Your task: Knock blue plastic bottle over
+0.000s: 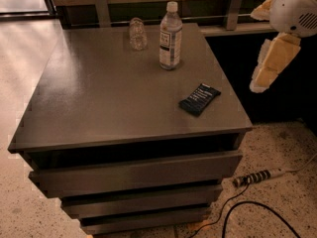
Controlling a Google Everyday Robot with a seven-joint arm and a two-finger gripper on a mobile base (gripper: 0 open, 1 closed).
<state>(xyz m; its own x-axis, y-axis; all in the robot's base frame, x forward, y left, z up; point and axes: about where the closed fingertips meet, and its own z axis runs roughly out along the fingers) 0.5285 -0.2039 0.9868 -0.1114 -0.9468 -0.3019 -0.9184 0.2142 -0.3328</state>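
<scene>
Camera view looks down on a grey drawer cabinet (99, 103), and the blue plastic bottle (171, 36) stands upright on its top near the back edge, white cap on, label facing forward. Just to its left, apart from it, stands a shorter clear ribbed jar (137, 33). Nearer the front right corner a dark snack packet (199, 99) lies flat and slantwise. The gripper (258, 85) hangs off the cabinet's right side, out over the dark gap beside it, well apart from the bottle, pointing down below the arm's white rounded housing (297, 6). How far it is parted I cannot tell from here; it touches nothing on the cabinet. A striped cable (255, 176) lies on the speckled floor (277, 148).
</scene>
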